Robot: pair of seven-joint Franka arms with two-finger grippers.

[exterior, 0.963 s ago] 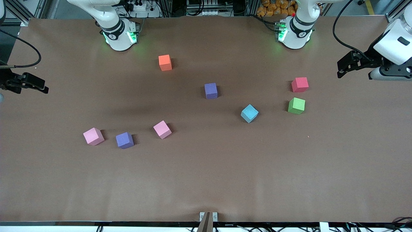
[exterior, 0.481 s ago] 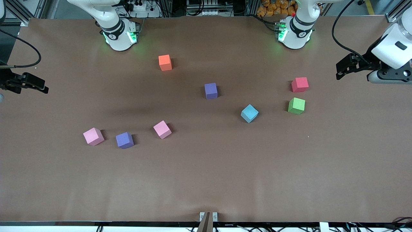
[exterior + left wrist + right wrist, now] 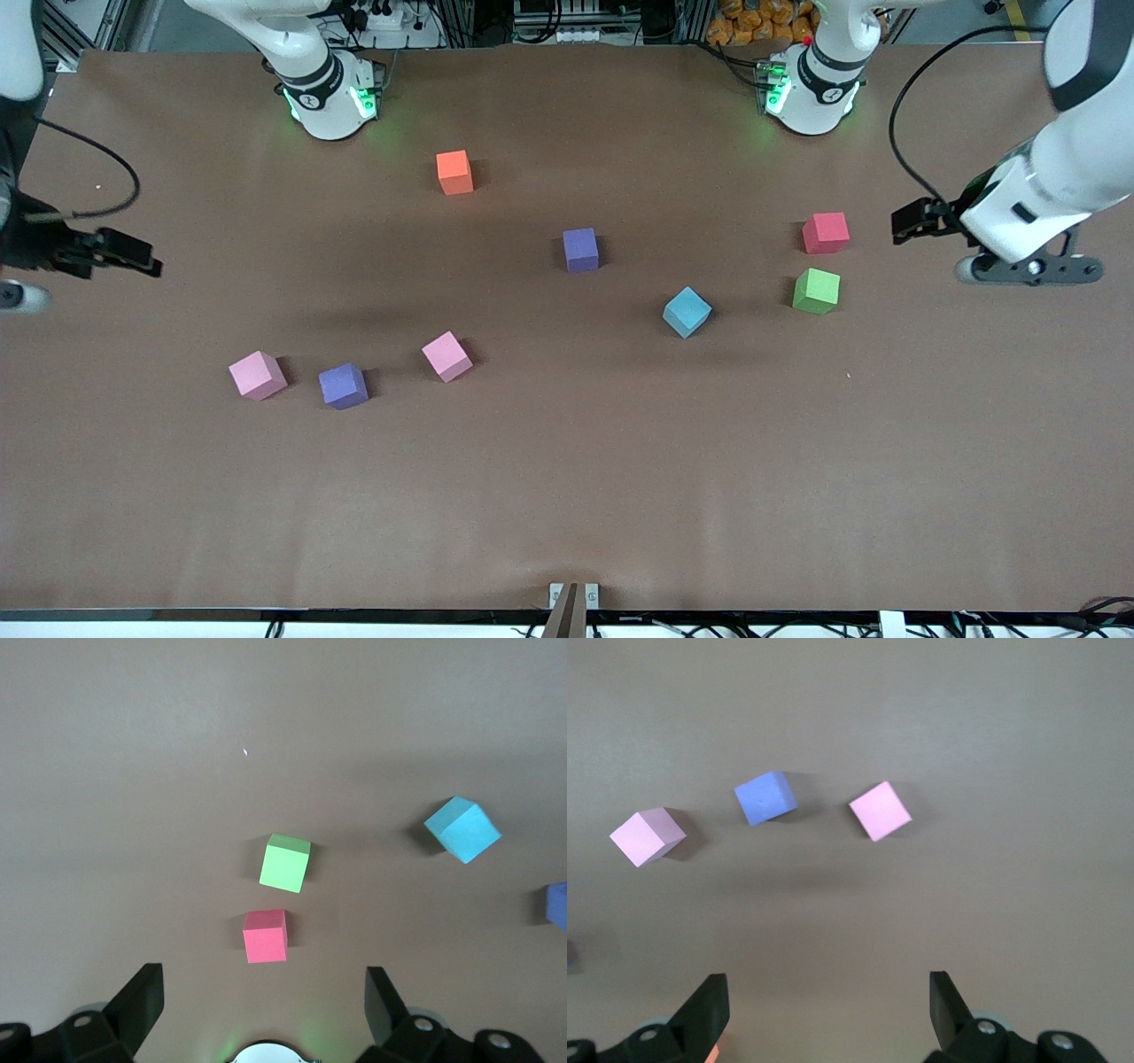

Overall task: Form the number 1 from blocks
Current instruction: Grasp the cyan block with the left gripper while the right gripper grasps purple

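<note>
scattered blocks (image 3: 580, 249) on a plain brown table (image 3: 620, 478)

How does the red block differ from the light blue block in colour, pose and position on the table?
The red block sits nearly square to the table edges; the light blue block is turned diagonally. The red one lies farther from the front camera and nearer the left arm's end of the table. Both are same-sized cubes lying untouched on the table.

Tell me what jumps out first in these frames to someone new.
Eight coloured blocks lie scattered on the brown table, none in a line: orange block nearest the bases, two pink and a purple nearer the front camera. The left gripper, fingers open, hangs beside the red block; the right gripper, open too, hangs at the right arm's end.
</note>
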